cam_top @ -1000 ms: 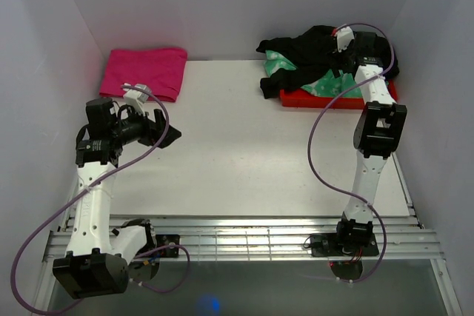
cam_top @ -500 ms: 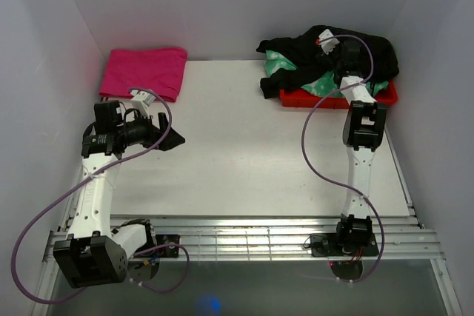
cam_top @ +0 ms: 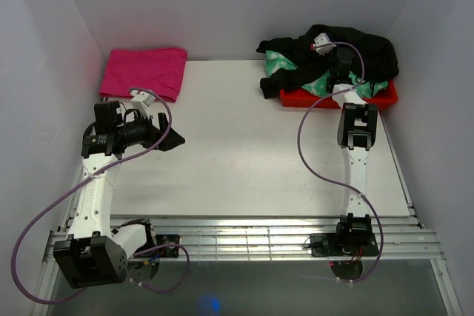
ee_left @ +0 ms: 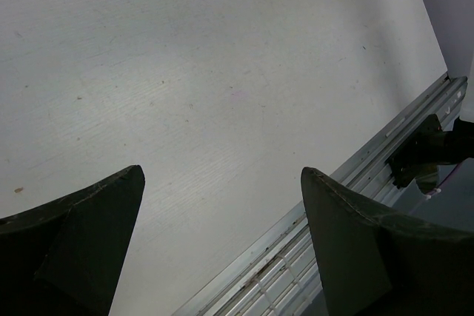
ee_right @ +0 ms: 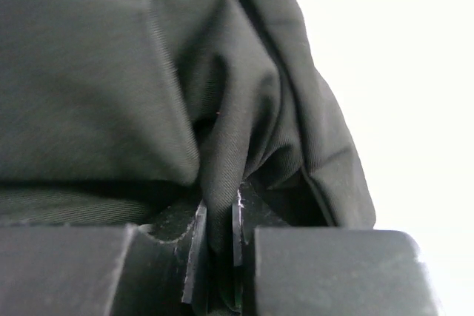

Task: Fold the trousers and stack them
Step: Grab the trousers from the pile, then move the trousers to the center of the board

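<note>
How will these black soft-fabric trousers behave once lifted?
Likely floppy: the black soft-fabric trousers lie crumpled, so they should drape and trail. The right tool pinches only a thin fold, which may slip. They might drag the green-and-white garment.

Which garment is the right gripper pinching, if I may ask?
The black trousers, a fold clamped in the right gripper; not the tie-dye garment or pink cloth.
</note>
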Motion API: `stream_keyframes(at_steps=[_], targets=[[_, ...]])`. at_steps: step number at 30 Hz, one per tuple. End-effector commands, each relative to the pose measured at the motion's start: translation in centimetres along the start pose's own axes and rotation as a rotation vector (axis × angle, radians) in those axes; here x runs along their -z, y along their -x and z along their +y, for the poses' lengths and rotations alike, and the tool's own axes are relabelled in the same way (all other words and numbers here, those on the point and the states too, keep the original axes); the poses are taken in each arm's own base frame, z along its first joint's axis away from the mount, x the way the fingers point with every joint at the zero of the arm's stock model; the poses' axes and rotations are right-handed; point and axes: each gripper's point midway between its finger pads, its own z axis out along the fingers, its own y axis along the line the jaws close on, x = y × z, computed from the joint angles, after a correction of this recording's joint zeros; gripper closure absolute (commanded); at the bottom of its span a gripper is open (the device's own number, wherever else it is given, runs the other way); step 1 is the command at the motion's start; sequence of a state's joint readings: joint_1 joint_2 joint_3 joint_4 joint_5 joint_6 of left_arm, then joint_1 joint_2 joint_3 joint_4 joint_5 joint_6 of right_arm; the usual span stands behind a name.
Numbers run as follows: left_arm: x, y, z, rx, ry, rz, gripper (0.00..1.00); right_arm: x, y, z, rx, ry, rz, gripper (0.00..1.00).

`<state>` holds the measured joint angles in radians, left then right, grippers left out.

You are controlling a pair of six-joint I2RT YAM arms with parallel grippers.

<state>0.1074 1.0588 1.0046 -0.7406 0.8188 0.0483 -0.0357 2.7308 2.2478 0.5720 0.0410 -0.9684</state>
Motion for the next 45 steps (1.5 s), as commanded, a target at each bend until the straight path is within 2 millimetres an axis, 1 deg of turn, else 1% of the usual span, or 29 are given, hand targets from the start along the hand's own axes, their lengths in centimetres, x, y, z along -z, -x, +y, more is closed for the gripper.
stream_keyframes(at_steps=[1, 2, 3, 4, 5, 7, 8, 9, 11, 12, 14, 15, 17, 18, 19, 22, 29, 30, 31, 33, 34, 35, 36, 37, 40, 41, 43, 44, 45], targets=[[0.5, 0.3, -0.6, -0.027, -0.004, -0.02, 0.02, 2.0, 7.2, -13.6, -0.053, -0.343, -0.128, 0.92], [0.6, 0.4, -0.6, -0.031, -0.002, -0.022, 0.02, 2.7, 7.8, -14.7, -0.075, -0.371, -0.142, 0.92], [0.7, 0.5, -0.7, -0.033, 0.001, -0.027, 0.02, 4.0, 10.3, -18.3, -0.104, -0.423, -0.177, 0.92], [0.7, 0.6, -0.6, -0.037, 0.007, -0.033, 0.02, 4.6, 11.2, -19.4, -0.151, -0.428, -0.199, 0.92], [0.8, 0.7, -0.6, -0.037, 0.015, -0.04, 0.02, 6.2, 13.8, -22.6, -0.175, -0.459, -0.237, 0.92], [1.0, 1.2, -0.3, -0.041, 0.048, -0.058, 0.02, 7.5, 15.4, -24.1, -0.231, -0.447, -0.266, 0.92], [1.2, 1.3, -0.2, -0.042, 0.063, -0.066, 0.02, 9.4, 17.9, -27.1, -0.243, -0.47, -0.308, 0.92], [1.4, 1.7, -0.1, -0.046, 0.078, -0.077, 0.02, 9.9, 18.6, -27.0, -0.254, -0.435, -0.319, 0.92], [1.9, 2.3, 0.7, -0.056, 0.148, -0.097, 0.02, 12.4, 21.5, -29.0, -0.284, -0.395, -0.373, 0.92], [2.0, 2.4, 0.9, -0.058, 0.166, -0.1, 0.02, 15.6, 24.5, -31.7, -0.302, -0.398, -0.432, 0.92], [2.4, 2.8, 0.5, -0.032, 0.167, -0.109, 0.02, 19.2, 27.5, -33.6, -0.305, -0.367, -0.486, 0.92], [2.6, 3.1, 0.2, -0.035, 0.167, -0.119, 0.02, 19.7, 27.9, -33.3, -0.317, -0.33, -0.486, 0.92], [3.1, 3.6, -0.1, -0.035, 0.178, -0.143, 0.02, 23.7, 30.5, -35.5, -0.341, -0.301, -0.537, 0.92], [3.4, 3.8, -0.1, -0.036, 0.194, -0.155, 0.02, 27.2, 32.9, -37.2, -0.341, -0.292, -0.592, 0.92], [3.6, 4.0, -0.3, -0.037, 0.197, -0.167, 0.02, 28.2, 34.0, -37.3, -0.344, -0.264, -0.624, 0.92], [4.0, 4.3, -1.2, -0.024, 0.178, -0.18, 0.02, 34.8, 38.8, -38.5, -0.34, -0.215, -0.742, 0.92], [4.9, 5.9, -2.8, -0.026, 0.144, -0.218, 0.02, 41.2, 41.5, -38.1, -0.327, -0.166, -0.828, 0.92], [4.9, 6.0, -2.8, -0.028, 0.144, -0.22, 0.02, 41.6, 41.4, -37.5, -0.325, -0.148, -0.832, 0.92], [5.0, 6.0, -3.0, -0.03, 0.137, -0.221, 0.02, 40.8, 40.4, -35.4, -0.329, -0.107, -0.807, 0.92], [5.1, 6.0, -3.3, -0.042, 0.128, -0.221, 0.02, 42.5, 39.9, -34.0, -0.317, -0.075, -0.82, 0.92], [5.2, 5.9, -3.4, -0.048, 0.126, -0.224, 0.02, 41.4, 38.2, -30.9, -0.324, -0.011, -0.779, 0.92], [5.3, 5.8, -3.7, -0.056, 0.115, -0.225, 0.02, 41.7, 37.6, -29.5, -0.325, 0.022, -0.775, 0.92], [5.5, 5.8, -4.1, -0.077, 0.103, -0.231, 0.02, 43.4, 37.8, -28.4, -0.315, 0.069, -0.811, 0.92], [5.5, 5.6, -4.3, -0.086, 0.093, -0.232, 0.02, 42.7, 36.3, -24.9, -0.328, 0.153, -0.778, 0.92], [5.7, 5.1, -5.4, -0.126, 0.049, -0.237, 0.02, 44.6, 35.8, -19.7, -0.343, 0.31, -0.809, 0.92], [5.7, 4.8, -5.6, -0.134, 0.034, -0.229, 0.02, 44.8, 35.1, -16.1, -0.355, 0.4, -0.796, 0.92], [5.6, 4.1, -6.2, -0.151, -0.009, -0.207, 0.02, 45.2, 34.8, -12.5, -0.354, 0.48, -0.797, 0.92], [5.5, 3.9, -6.3, -0.156, -0.024, -0.197, 0.02, 45.6, 34.8, -9.1, -0.358, 0.566, -0.799, 0.92], [5.4, 3.7, -6.6, -0.154, -0.05, -0.184, 0.03, 46.0, 34.9, -7.2, -0.346, 0.612, -0.81, 0.92]])
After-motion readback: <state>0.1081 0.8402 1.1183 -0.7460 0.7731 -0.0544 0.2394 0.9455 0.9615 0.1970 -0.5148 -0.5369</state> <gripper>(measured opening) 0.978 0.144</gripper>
